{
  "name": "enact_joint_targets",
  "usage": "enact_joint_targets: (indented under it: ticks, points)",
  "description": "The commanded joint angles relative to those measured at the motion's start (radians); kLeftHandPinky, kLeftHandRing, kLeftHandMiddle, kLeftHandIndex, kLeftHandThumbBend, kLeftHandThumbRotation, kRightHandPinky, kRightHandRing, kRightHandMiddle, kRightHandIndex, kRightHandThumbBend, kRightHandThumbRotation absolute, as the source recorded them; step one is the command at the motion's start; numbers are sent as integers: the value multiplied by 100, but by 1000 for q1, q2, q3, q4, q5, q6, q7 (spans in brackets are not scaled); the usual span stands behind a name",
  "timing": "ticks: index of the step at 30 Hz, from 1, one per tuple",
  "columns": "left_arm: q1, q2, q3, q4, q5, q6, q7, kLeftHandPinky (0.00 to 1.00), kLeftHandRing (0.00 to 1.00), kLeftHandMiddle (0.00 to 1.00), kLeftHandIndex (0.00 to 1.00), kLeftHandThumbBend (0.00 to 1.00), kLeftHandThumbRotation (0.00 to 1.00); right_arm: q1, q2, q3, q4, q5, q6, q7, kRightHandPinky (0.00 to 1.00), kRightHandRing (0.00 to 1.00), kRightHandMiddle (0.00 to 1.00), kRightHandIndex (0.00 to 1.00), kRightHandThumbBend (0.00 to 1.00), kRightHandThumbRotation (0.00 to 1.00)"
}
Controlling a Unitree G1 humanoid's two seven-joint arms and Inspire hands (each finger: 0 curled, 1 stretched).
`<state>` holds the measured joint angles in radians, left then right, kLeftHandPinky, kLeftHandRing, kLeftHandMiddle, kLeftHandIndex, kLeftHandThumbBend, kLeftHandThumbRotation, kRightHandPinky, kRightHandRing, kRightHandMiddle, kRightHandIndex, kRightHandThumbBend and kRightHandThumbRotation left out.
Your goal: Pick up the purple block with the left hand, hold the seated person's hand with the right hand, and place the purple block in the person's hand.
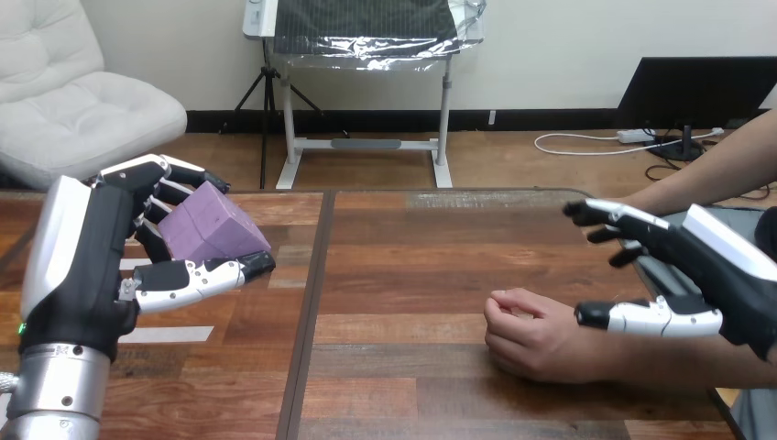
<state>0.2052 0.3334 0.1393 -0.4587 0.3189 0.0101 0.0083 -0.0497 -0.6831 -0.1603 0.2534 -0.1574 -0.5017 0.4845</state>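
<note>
— What is seen nearest on the wooden table (412,302)?
— The person's hand (527,337) is seen resting on it, right of the middle. It is closed into a loose fist, with the knuckles turned toward the table's centre.
— And how is the right hand (724,275) placed?
— It is held over the person's wrist, with the fingers stretched out and spread and the thumb extended below them. Nothing is gripped by it. Whether the thumb touches the wrist cannot be told.
— Where is the purple block (213,225) found?
— It is held at the view's left by the left hand (87,247), pinched between the curled fingers above and behind it and the thumb along its lower edge. It is tilted, with one corner raised, and is well apart from the person's hand.
</note>
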Motion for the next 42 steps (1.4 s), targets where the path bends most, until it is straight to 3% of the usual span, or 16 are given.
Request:
enact_joint_targets:
  ticks: [1,15,25,30,37,42]
  points:
    - [-36,-7,15,-11,-11,-20,3,23,30,38,42,60,0,-85,-47,13,34,-36,-21,-27,73,85,90,90,85,61]
    - [-35,-8,14,-8,-14,-21,-2,24,30,38,42,60,0,-109,-77,39,116,-114,-21,-50,74,86,90,90,84,54]
    - [-35,-11,13,-13,-7,-8,-2,24,30,37,42,60,0,-124,-97,66,175,-173,-29,-92,74,86,90,89,87,51]
    - [-35,-11,13,-7,-8,-14,-1,24,30,38,42,60,0,-134,-106,81,202,-204,-45,-115,78,87,91,90,87,51]
    - [-33,-12,13,-9,-17,-13,-6,24,30,38,42,59,0,-145,-121,105,210,-238,-11,-108,87,91,93,91,89,50]
    - [-31,-14,14,-7,-26,-17,-10,24,31,38,42,58,0,-155,-128,118,229,-260,-16,-112,92,92,94,92,91,49]
